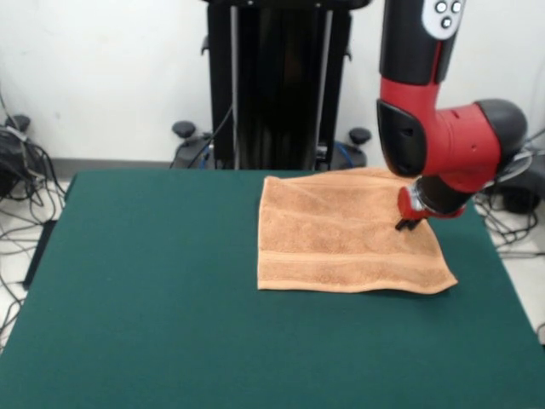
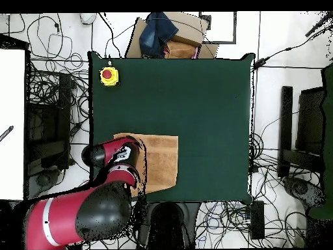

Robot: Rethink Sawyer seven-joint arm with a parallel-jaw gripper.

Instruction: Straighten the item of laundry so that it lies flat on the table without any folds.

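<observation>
The orange-tan towel [image 1: 341, 239] lies on the dark green table [image 1: 170, 298], close to the edge on the robot's side. A woven band runs along its near edge, and its near right corner sticks out to the right. It looks mostly spread out, with slight creases near the far edge. My gripper [image 1: 406, 218] is low over the towel's right side, at or just above the cloth. The arm hides the far right corner. In the overhead view the gripper [image 2: 125, 153] covers the left part of the towel [image 2: 161, 159].
A yellow box with a red button [image 2: 108, 75] stands at one far corner of the table [image 2: 195, 97]. A cardboard box with blue cloth [image 2: 166, 36] lies beyond the far edge. The black pedestal [image 1: 277, 85] stands behind the table. Cables cover the floor around it.
</observation>
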